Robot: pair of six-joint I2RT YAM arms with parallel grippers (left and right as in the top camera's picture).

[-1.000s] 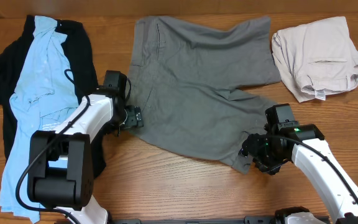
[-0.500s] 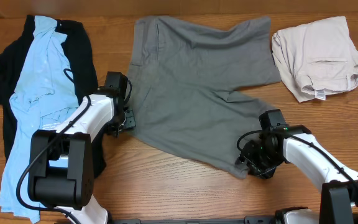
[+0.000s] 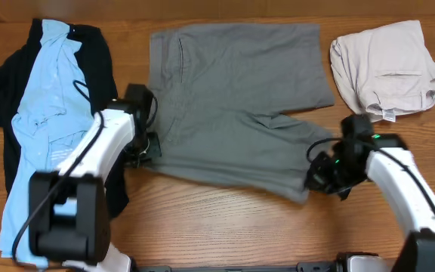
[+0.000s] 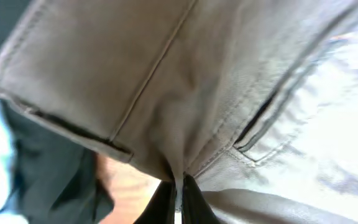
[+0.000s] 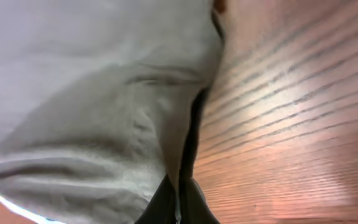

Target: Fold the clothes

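Note:
The grey shorts (image 3: 236, 106) lie spread across the table's middle, waistband to the left, legs to the right. My left gripper (image 3: 149, 145) is shut on the waistband's near corner; in the left wrist view the grey shorts (image 4: 185, 81) with a pocket slit rise from my left gripper (image 4: 179, 190). My right gripper (image 3: 317, 172) is shut on the near leg's hem; the right wrist view shows the grey shorts (image 5: 98, 106) pinched in my right gripper (image 5: 179, 199). A light-blue shirt (image 3: 44, 113) lies on a black garment (image 3: 2, 91) at far left. Folded beige shorts (image 3: 387, 68) sit at the back right.
Bare wooden table (image 3: 225, 227) runs along the front edge between the two arms. The pile with the shirt lies close to my left arm (image 3: 89, 159). The folded beige pair lies just beyond my right arm (image 3: 406, 181).
Both grippers have closed on the grey shorts. The right one has moved right and the shorts have been pulled straighter, their top edge now squarer to the table's back.

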